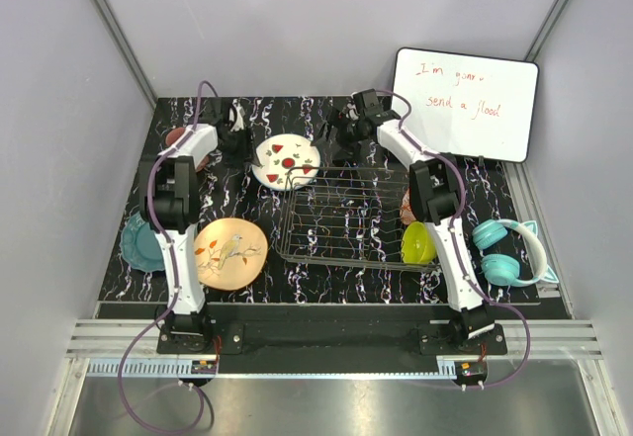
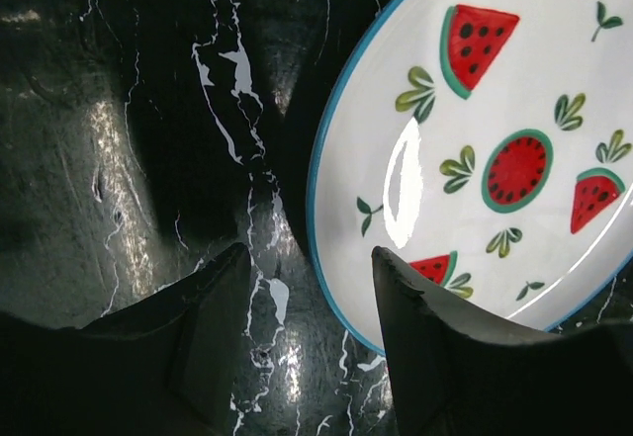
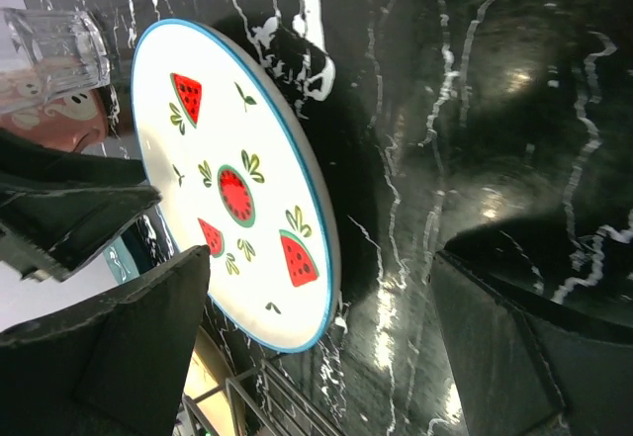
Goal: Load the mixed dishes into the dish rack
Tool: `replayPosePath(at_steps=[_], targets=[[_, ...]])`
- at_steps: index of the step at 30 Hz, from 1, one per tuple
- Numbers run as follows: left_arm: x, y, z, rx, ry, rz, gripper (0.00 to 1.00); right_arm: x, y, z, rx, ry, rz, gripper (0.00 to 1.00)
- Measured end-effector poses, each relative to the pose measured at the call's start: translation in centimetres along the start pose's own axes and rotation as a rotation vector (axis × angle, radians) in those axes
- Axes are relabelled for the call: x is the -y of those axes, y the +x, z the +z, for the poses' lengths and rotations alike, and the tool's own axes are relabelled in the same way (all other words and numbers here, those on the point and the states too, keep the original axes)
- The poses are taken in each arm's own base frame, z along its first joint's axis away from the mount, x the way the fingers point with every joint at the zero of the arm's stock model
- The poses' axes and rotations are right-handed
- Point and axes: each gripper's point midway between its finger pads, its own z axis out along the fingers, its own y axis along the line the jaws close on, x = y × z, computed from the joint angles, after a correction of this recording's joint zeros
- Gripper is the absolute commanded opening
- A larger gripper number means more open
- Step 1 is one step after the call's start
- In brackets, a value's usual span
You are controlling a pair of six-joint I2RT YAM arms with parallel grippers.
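In the top view the job looks barely begun. The peach plate [image 1: 230, 253] and teal plate [image 1: 138, 241] lie on the table [image 1: 297, 280] at lower left, and the lime bowl [image 1: 418, 243] sits at the right end of the rack [image 1: 346, 220] — inside or just beside it, I cannot tell. Both arms reach to the upper middle, where the watermelon plate [image 1: 287, 162] lies flat, with the left gripper [image 1: 235, 125] at its upper left and the right gripper [image 1: 341, 131] at its upper right. I judge that picking up this plate is the step in hand. In the left wrist view the left gripper [image 2: 309, 253] hangs low with its jaws partly apart and nothing clamped. The plate's blue rim runs just beside the right-hand finger [image 2: 445, 357], with bare marble only in the left part of the gap between the fingers. The next move likely calls for one finger to get under that thin rim before the jaws close, since the glossy plate sits flush on the table and could slide. In the right wrist view the right gripper [image 3: 321, 258] is spread wide and empty — the plate is at centre left, white with red slices and green leaves. A glass [image 3: 54, 50] stands in the upper left corner, and a corner of the rack shows at the bottom.
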Motion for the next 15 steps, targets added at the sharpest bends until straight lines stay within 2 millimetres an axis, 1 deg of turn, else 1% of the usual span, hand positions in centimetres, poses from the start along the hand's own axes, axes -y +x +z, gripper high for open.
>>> replayPosePath(at_steps=[4,6,9,15], targets=[[-0.1,0.1,1.2,-0.016,0.0,0.001,0.56,-0.6,0.4,0.7,-0.007,-0.011,-0.004,1.0],[0.2,-0.3,1.6,-0.011,0.006,0.006,0.55,-0.8,0.5,0.9,-0.013,-0.019,-0.005,1.0],[1.0,-1.0,2.3,-0.002,0.021,0.021,0.55,-1.1,0.6,1.1,-0.018,-0.029,-0.003,1.0],[3.2,-1.7,3.5,0.003,0.069,0.043,0.54,-1.3,0.6,1.4,-0.028,-0.048,0.006,1.0]])
